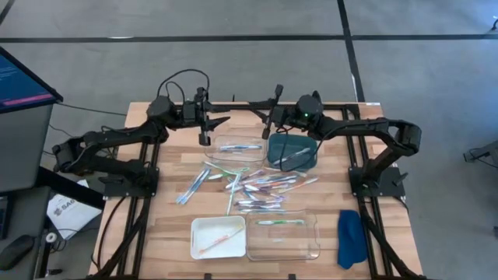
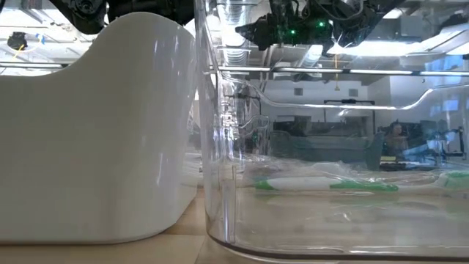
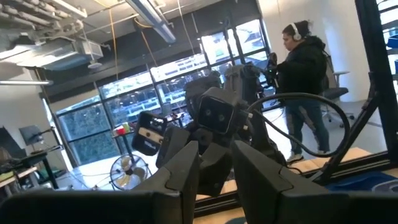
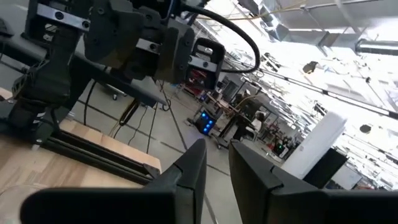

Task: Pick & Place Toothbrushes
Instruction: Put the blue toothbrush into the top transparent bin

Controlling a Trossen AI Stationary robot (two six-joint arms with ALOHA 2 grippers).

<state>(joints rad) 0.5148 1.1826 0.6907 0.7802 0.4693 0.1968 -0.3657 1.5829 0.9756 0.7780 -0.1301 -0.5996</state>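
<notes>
Left gripper (image 1: 212,122): raised at the far edge of the wooden table (image 1: 156,210), pointing toward the right arm; fingers (image 3: 180,168) a narrow gap apart, holding nothing. Right gripper (image 1: 272,118): raised at the far edge facing the left one, fingers (image 4: 189,168) likewise slightly apart and empty. Toothbrushes (image 1: 257,187): loose pile at mid-table, in light blue, white, pink and green, some spilling toward the left. Clear tray (image 1: 238,148), far side: holds one brush. Dark teal bin (image 1: 294,152), just beside it: holds one more. White tray (image 1: 219,236), near edge: one orange-pink brush inside. Large clear tray (image 1: 284,236), touching the white one: one green brush (image 2: 330,185). Blue cloth (image 1: 351,238): near right corner.
</notes>
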